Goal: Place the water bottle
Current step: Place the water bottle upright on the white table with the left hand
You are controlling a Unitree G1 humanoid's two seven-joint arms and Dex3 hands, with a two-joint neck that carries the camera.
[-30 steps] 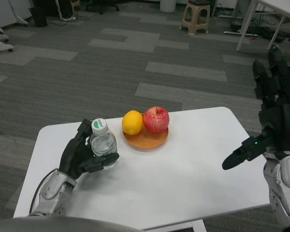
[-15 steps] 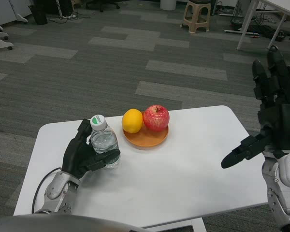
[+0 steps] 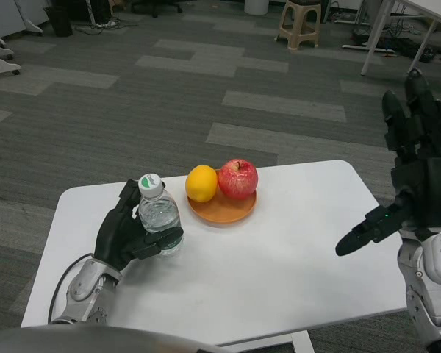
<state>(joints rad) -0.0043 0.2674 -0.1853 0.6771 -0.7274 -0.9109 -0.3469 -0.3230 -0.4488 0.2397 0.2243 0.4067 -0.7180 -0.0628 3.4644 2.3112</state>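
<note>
Where the white tabletop (image 3: 279, 272) nears its 9 o'clock edge, the water bottle (image 3: 158, 217) stands upright, clear, white-capped. Left hand (image 3: 128, 235): fingers wrapped around the bottle's body, holding it. At 2 o'clock of the bottle, just beside it: orange plate (image 3: 222, 209) bearing a lemon (image 3: 201, 184) and red apple (image 3: 238, 179), touching. Right hand (image 3: 415, 180): raised at 3 o'clock, off the tabletop's edge, fingers spread, holding nothing.
</note>
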